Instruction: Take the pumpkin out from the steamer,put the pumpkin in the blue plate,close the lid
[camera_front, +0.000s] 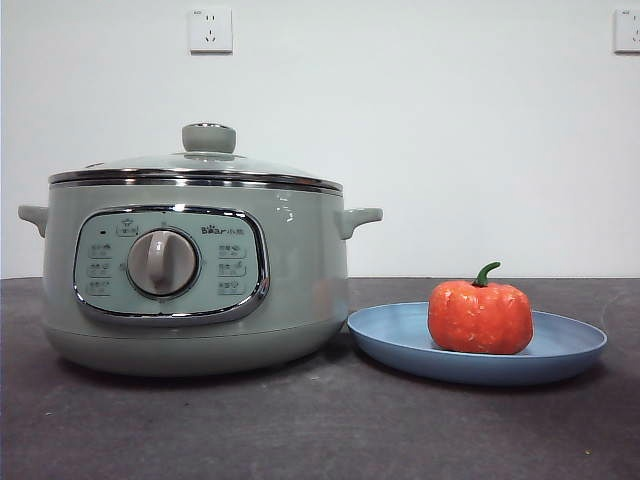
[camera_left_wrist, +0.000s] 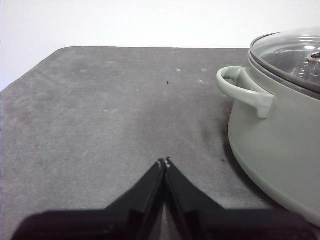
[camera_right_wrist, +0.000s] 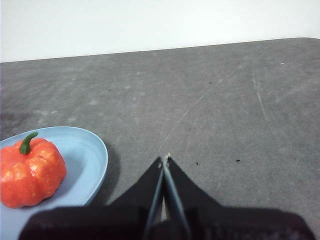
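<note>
Front view, steamer: steamer (camera_front: 195, 275) stands on the dark tabletop (camera_front: 300, 430), control panel and dial facing the camera.
Front view, lid: lid (camera_front: 200, 165) sits closed on the steamer's chrome rim, green knob on top; what is inside the pot cannot be seen from here.
Front view, blue plate: blue plate (camera_front: 570, 345) lies just beside the steamer; whether they touch cannot be told.
Front view, pumpkin: pumpkin (camera_front: 480, 315) rests upright in the blue plate, green stem up.
Left wrist view, left gripper: left gripper (camera_left_wrist: 164, 162) hovers over bare tabletop with its jaws together, holding nothing; the steamer and its side handle (camera_left_wrist: 245, 90) are near, apart from it.
Right wrist view, right gripper: right gripper (camera_right_wrist: 164, 160) has its jaws together, holding nothing, over bare tabletop just beside the blue plate's rim, with the pumpkin in the plate.
</note>
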